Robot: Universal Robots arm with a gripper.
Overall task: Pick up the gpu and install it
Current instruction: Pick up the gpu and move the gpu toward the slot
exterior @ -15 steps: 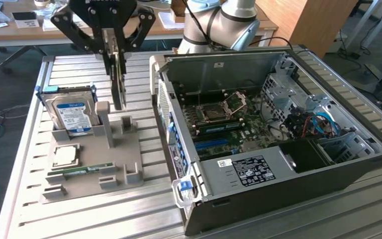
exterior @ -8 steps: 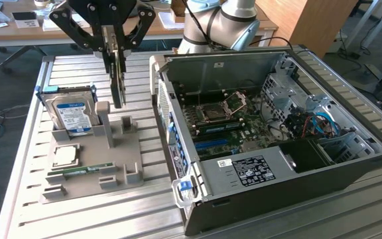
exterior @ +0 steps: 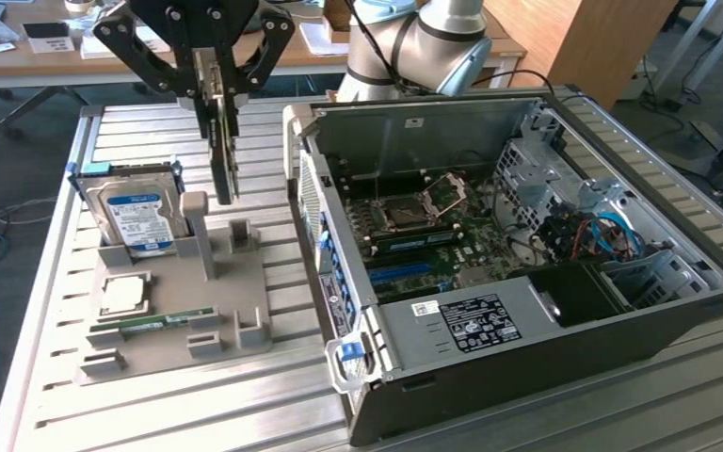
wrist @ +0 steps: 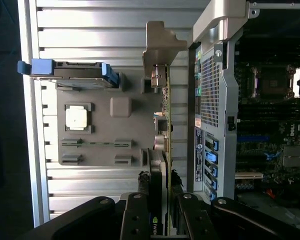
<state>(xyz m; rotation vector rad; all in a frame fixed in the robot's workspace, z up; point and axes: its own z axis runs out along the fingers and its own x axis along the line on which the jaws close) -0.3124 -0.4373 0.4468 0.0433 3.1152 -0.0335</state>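
The gpu (exterior: 223,165) hangs upright and edge-on, lifted well above the grey fixture tray (exterior: 217,297). My gripper (exterior: 219,99) is shut on its upper part, one black finger on each side. In the wrist view the gpu (wrist: 165,125) is a thin strip running away from my gripper (wrist: 163,202), with its metal bracket (wrist: 160,42) at the far end and the fingers (wrist: 140,215) pressed against both faces. The card hangs over the tray's side nearest the open computer case (exterior: 663,311), and its lower end is clear of the tray's upright posts (exterior: 195,221).
A hard drive (exterior: 136,212) with a blue-white label stands in the tray, with a CPU (exterior: 123,294) and a green memory stick (exterior: 154,320) beside it. The case lies open, showing the motherboard (exterior: 425,226) and blue slots (exterior: 399,275). The slatted metal table (exterior: 148,414) carries everything.
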